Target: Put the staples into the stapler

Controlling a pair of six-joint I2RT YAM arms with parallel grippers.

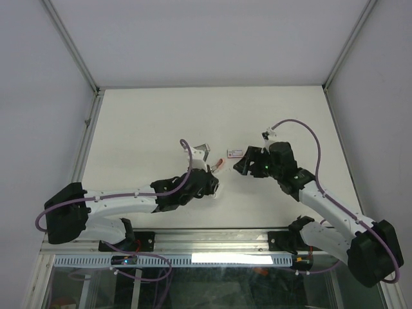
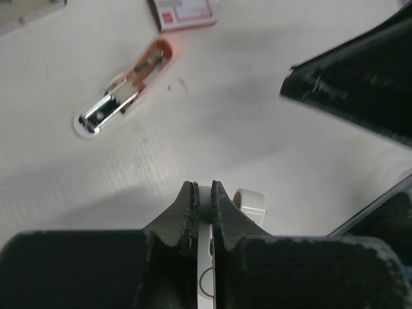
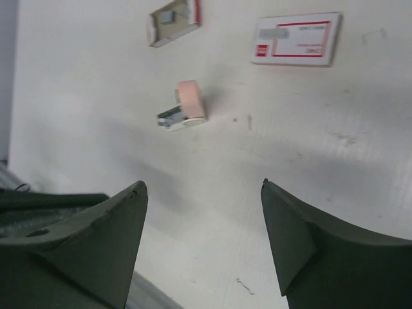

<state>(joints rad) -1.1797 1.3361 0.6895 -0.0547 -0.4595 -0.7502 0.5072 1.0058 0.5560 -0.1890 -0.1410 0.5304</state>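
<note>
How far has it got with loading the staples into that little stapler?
Early on. The stapler lies opened, its metal channel exposed. The staple tray sits apart, untouched by either gripper. The left gripper is shut on a small white piece I cannot identify; the right gripper is open and empty. Putting staples in and closing the stapler remain.

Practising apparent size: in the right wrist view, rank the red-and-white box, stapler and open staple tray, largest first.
1. red-and-white box.
2. stapler and open staple tray: about alike, so not ranked.
</note>
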